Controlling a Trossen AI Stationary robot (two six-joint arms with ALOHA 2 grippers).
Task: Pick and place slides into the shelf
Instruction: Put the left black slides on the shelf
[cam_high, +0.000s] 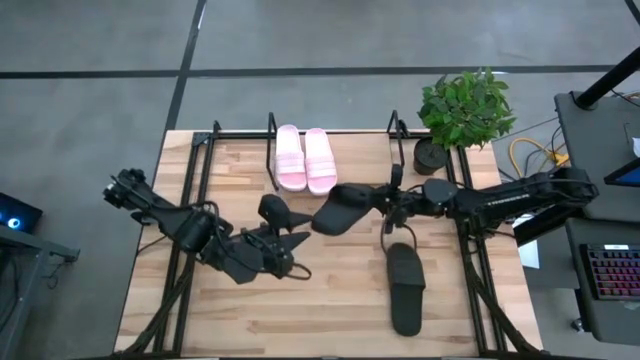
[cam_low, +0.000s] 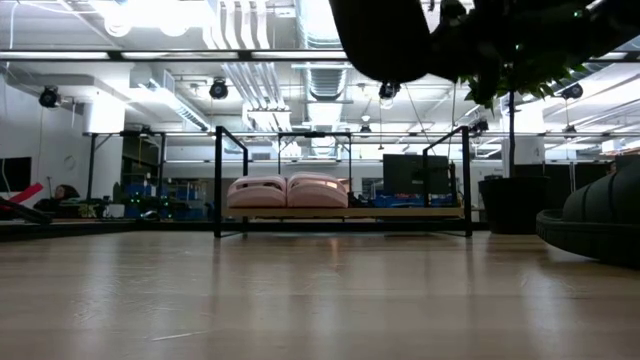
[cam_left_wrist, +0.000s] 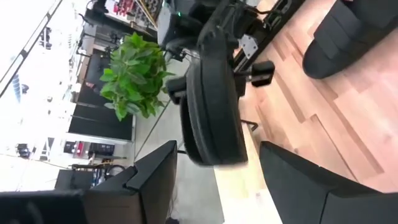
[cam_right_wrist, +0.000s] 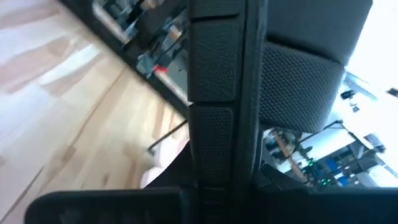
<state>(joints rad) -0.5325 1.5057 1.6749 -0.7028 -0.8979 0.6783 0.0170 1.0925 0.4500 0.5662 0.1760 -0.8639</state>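
Over the middle of the wooden tabletop (cam_high: 330, 300), the right gripper (cam_high: 385, 200) pinches one black slide (cam_high: 343, 208) and holds it aloft, clear of the boards — its fingers pressed tight on the sandal's edge, as the right wrist view shows. The left gripper (cam_high: 290, 240) hangs just beside that slide, on the side toward the left edge, its fingers (cam_left_wrist: 149, 180) spread apart with nothing between them. A second black slide (cam_high: 405, 288) lies flat on the tabletop nearer the front edge, right of centre. Two pink slides (cam_high: 305, 158) sit side by side on the shelf (cam_high: 215, 135) along the back edge — a potted plant (cam_high: 465, 105) stands at the back right corner.
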